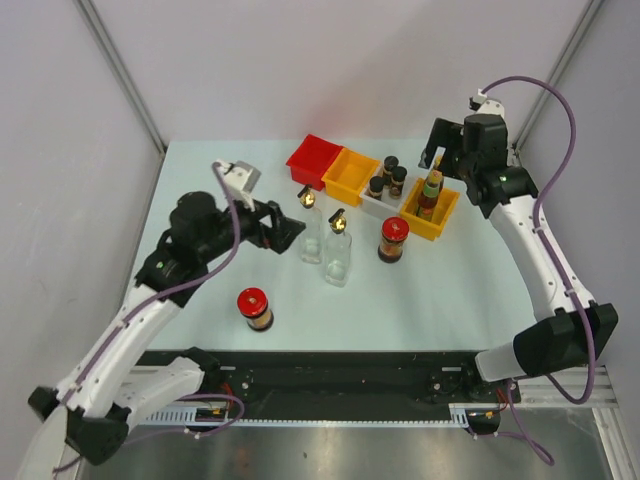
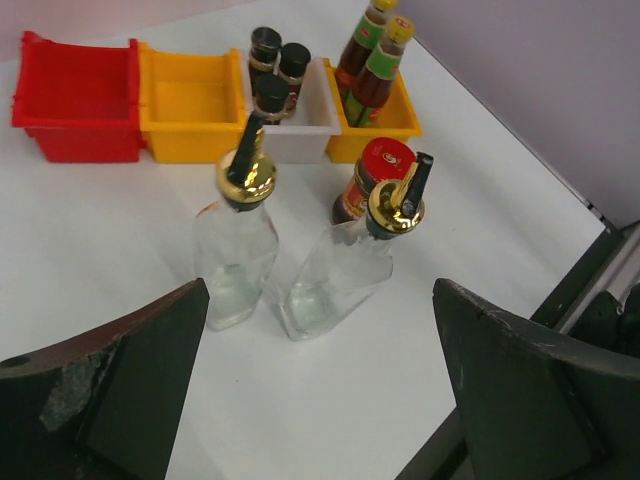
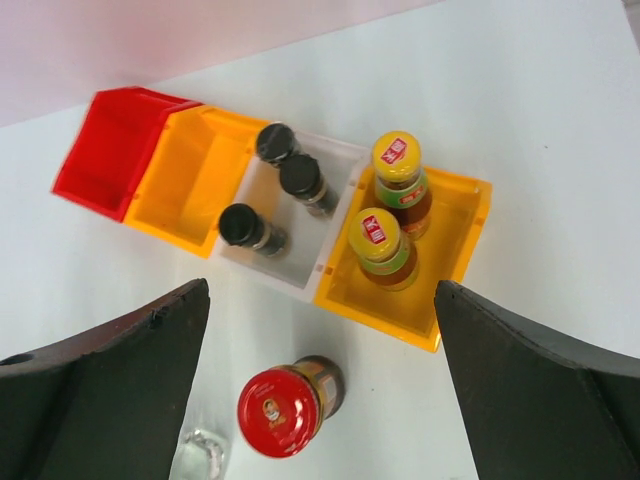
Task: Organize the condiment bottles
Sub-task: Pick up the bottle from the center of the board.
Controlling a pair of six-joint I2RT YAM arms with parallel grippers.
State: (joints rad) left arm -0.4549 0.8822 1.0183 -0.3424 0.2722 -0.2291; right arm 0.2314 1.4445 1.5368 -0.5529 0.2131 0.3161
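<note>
Currently the two tall clear glass bottles with gold spouts, one at left of centre (image 2: 235, 255) and one at right of centre (image 2: 335, 275) in the left wrist view, stand upright on the white table (image 2: 100, 250), close together and outside any bin. One red-lidded dark jar (image 2: 372, 180) stands just behind the right-hand bottle. A second red-lidded jar (image 1: 255, 308) stands well apart, lower left of centre in the top view. Three black-capped shakers (image 3: 300, 175) sit in the white plastic bin (image 3: 338, 148), and two yellow-capped sauce bottles (image 3: 374, 235) sit in the orange bin beside it (image 3: 455, 250).

Left gripper (image 1: 288, 230): higher than the glass bottles, facing them, jaws wide apart, holding nothing. Right gripper (image 3: 320, 292): above the bin row, jaws apart, holding nothing.

Assessment: the step in hand appears to be taking a glass bottle with the left gripper. Recommend straddling one bottle's body below the shoulder, never the spout. The gap between the pair is narrow, so the inner finger needs a square, slow entry. Smooth glass may slip, so the jaws should close firmly and lift straight up, without tipping the neighbour into the jar behind.
</note>
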